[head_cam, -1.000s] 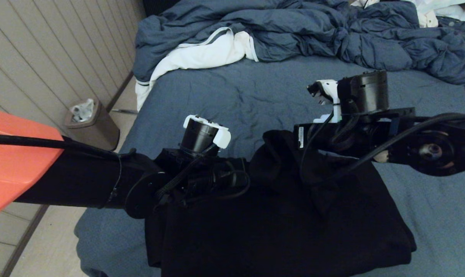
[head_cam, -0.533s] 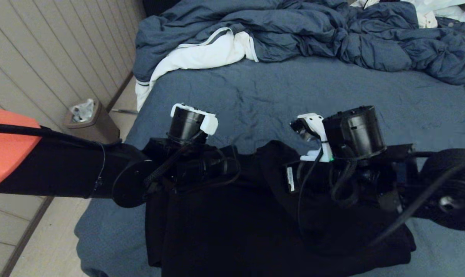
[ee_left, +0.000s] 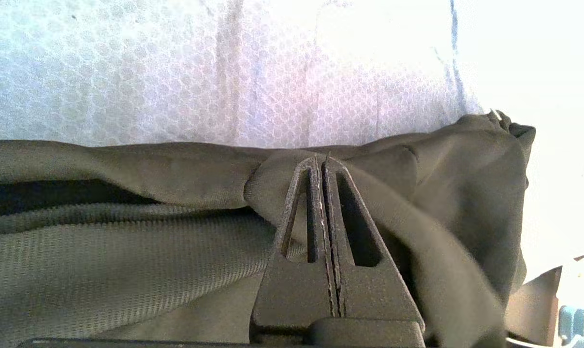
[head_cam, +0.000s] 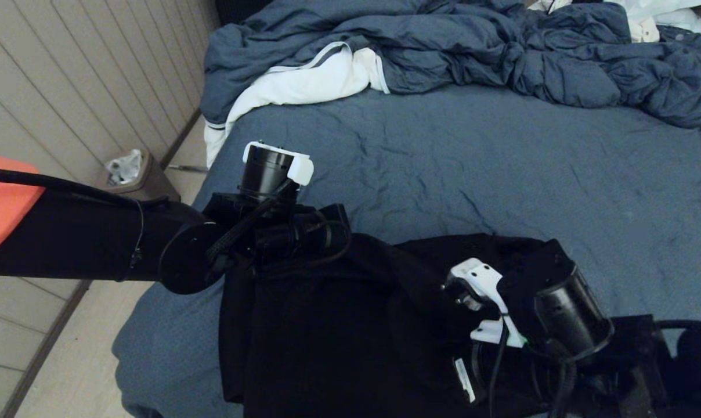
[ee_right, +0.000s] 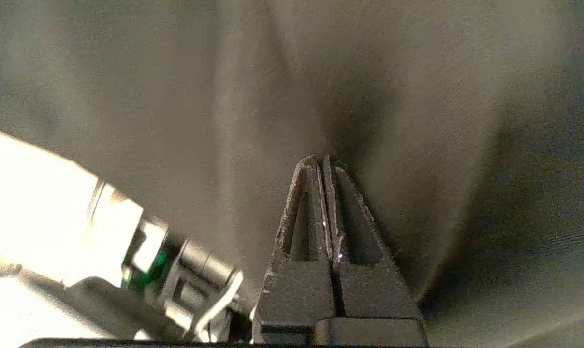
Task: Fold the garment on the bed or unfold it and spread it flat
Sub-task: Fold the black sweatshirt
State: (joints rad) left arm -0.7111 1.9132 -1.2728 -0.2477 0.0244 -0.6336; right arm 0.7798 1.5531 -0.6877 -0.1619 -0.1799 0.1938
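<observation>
The black hoodie lies bunched on the near part of the blue-grey bed, its near end out of the head view. My left gripper is shut on a gathered fold of the hoodie at its far left corner. Low at the near right, my right gripper is shut on hoodie cloth that pulls away from its tips in taut folds. In the head view both sets of fingers are lost against the black fabric.
A rumpled blue-grey duvet and a white cloth with grey stripes lie at the far end of the bed. A bin stands on the floor beyond the bed's left edge. Bare sheet stretches between hoodie and duvet.
My right arm has dropped and pulled back toward the near edge, drawing the hoodie cloth down with it. My left arm has shifted slightly farther away and to the left.
</observation>
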